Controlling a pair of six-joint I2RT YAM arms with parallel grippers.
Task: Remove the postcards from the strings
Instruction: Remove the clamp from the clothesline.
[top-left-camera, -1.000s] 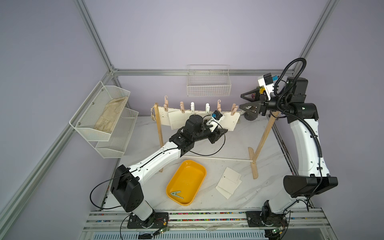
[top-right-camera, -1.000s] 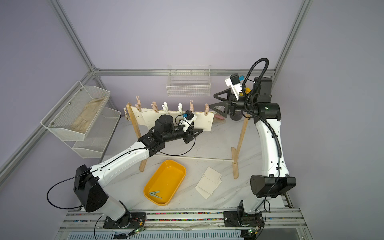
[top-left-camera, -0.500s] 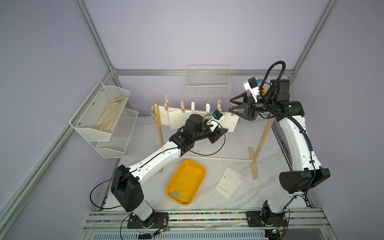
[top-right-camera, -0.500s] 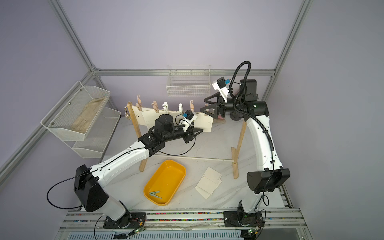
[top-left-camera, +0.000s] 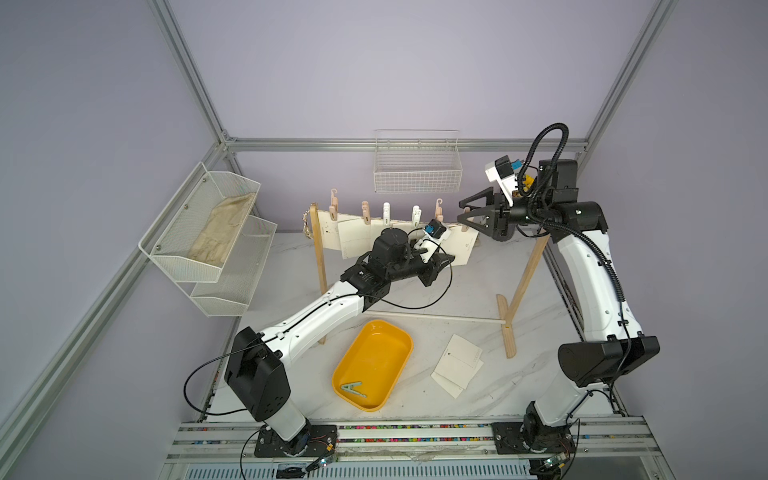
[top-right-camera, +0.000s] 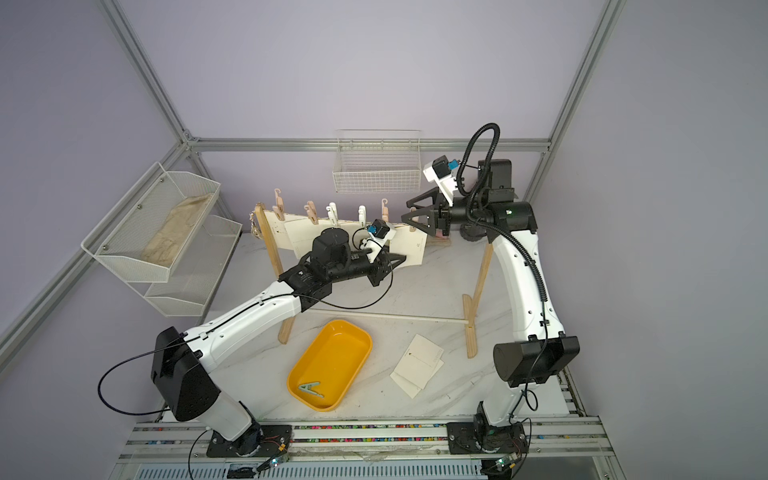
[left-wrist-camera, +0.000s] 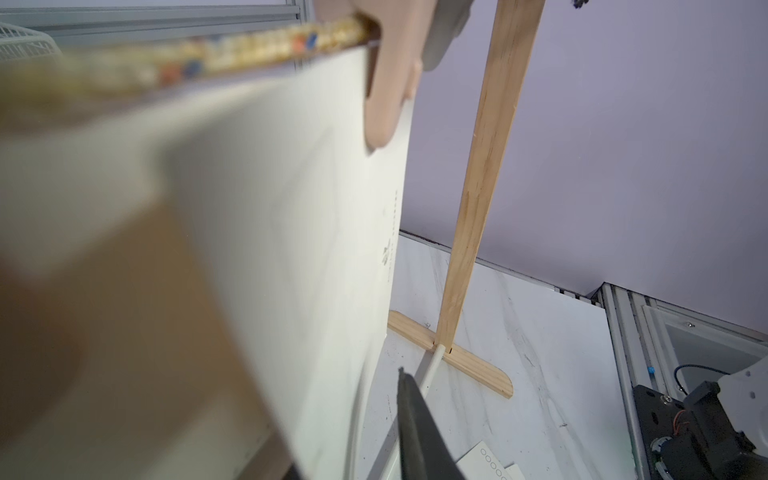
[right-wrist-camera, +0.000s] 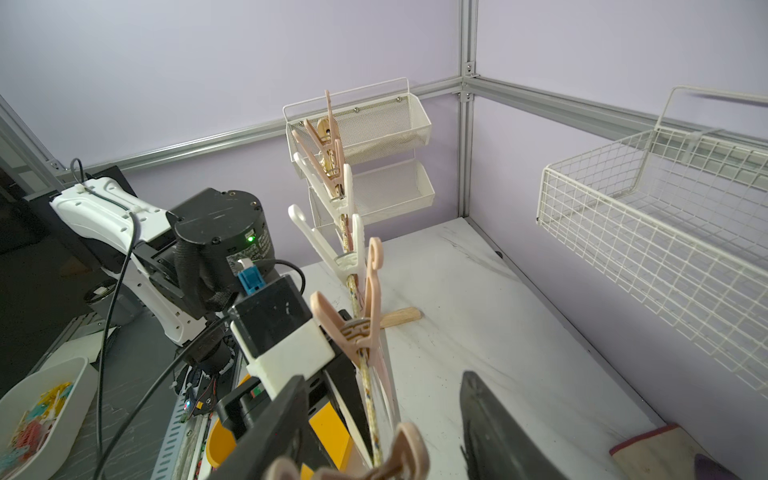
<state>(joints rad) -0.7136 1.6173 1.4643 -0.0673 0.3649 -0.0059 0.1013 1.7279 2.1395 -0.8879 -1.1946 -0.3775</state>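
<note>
Several cream postcards (top-left-camera: 353, 237) hang from the string (right-wrist-camera: 368, 399) between two wooden posts, held by pastel clothespins. Low at the bottom edge of the rightmost postcard (top-left-camera: 463, 245) is my left gripper (top-left-camera: 451, 259). In the left wrist view its one visible finger (left-wrist-camera: 415, 424) stands a little off the bent card (left-wrist-camera: 311, 249), and the other is hidden behind it. My right gripper (top-left-camera: 460, 211) is open at the string's right end, with its jaws on either side of a peach clothespin (right-wrist-camera: 399, 453) and not touching it. Two postcards (top-left-camera: 461, 357) lie on the table.
A yellow tray (top-left-camera: 374, 361) holding a green clothespin (top-left-camera: 352, 388) sits at the front middle. A thin white rod (top-left-camera: 436, 318) joins the rack's feet. A wire basket (top-left-camera: 417, 174) hangs on the back wall and a two-tier mesh shelf (top-left-camera: 208, 232) on the left one.
My right arm has swung left to the string's right end, and its jaws have narrowed around the peach clothespin. The left jaws have narrowed at the card's edge, and that arm has barely moved.
</note>
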